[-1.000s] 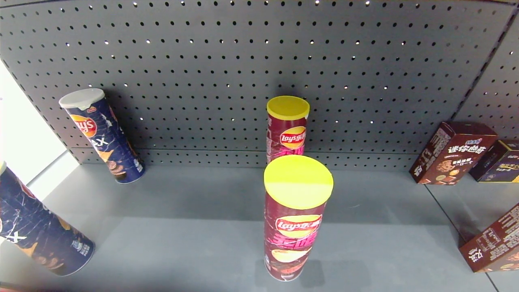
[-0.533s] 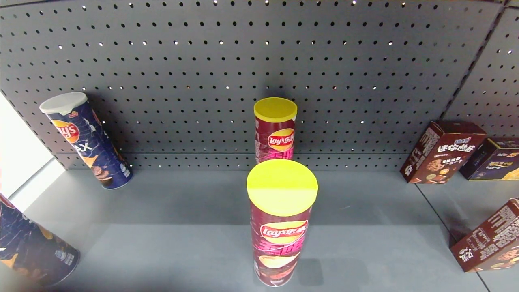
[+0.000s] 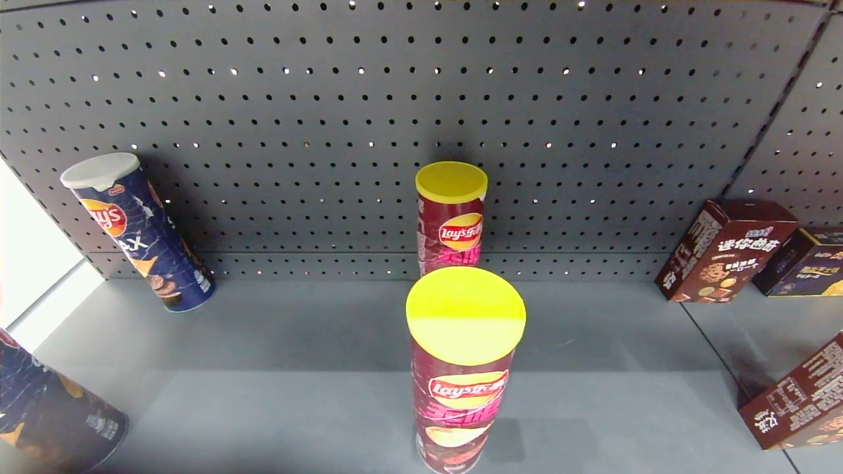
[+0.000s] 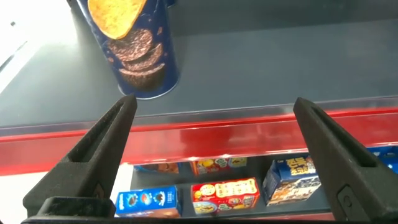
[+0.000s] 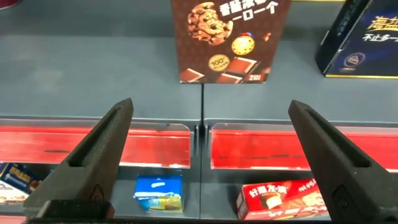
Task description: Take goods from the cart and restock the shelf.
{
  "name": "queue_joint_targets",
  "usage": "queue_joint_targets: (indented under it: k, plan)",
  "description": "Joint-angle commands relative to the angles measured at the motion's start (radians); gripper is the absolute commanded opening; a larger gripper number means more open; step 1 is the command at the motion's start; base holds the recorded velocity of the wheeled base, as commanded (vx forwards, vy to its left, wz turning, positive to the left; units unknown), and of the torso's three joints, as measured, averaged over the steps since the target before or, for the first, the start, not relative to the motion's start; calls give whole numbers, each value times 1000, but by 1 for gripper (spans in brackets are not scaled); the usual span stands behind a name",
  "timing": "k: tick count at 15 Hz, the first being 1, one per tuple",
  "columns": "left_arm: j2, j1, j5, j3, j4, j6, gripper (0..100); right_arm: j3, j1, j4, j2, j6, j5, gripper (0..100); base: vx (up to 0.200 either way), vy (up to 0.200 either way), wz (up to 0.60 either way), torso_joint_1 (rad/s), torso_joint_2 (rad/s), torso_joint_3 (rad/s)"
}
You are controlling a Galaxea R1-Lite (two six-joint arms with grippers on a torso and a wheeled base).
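Shifting only as the head camera pans, the front chip can (image 3: 461, 395) and the rear chip can (image 3: 451, 220) at its 12 o'clock stay upright on the shelf (image 3: 296, 395), while the left gripper (image 4: 214, 106) and right gripper (image 5: 210, 104) hang spread and empty, so another pick-up seems due.

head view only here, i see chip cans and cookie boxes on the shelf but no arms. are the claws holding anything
observer: no, the left claw is open and empty, facing a red rail along the shelf front edge.
operator: and the right one
observer: the right claw is open and empty too, facing a brown cookie box.
operator: anything below that rail
observer: yes, small snack boxes sit underneath it.
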Motion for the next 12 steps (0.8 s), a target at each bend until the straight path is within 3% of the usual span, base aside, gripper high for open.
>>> queue_joint_targets:
  k: [1, 4, 10, 12]
  plan:
    - [1, 0, 0, 0, 0, -1, 100, 0, 0, 0, 0, 0, 0, 100, 0, 0, 0, 0, 0, 0]
    - [1, 0, 2, 0, 0, -3, 100, 0, 0, 0, 0, 0, 0, 100, -133, 0, 0, 3, 2, 2]
    - [1, 0, 0, 0, 0, 2, 100, 0, 0, 0, 0, 0, 0, 100, 0, 0, 0, 0, 0, 0]
    - [1, 0, 0, 0, 0, 0, 100, 0, 0, 0, 0, 0, 0, 100, -100, 0, 0, 1, 4, 1]
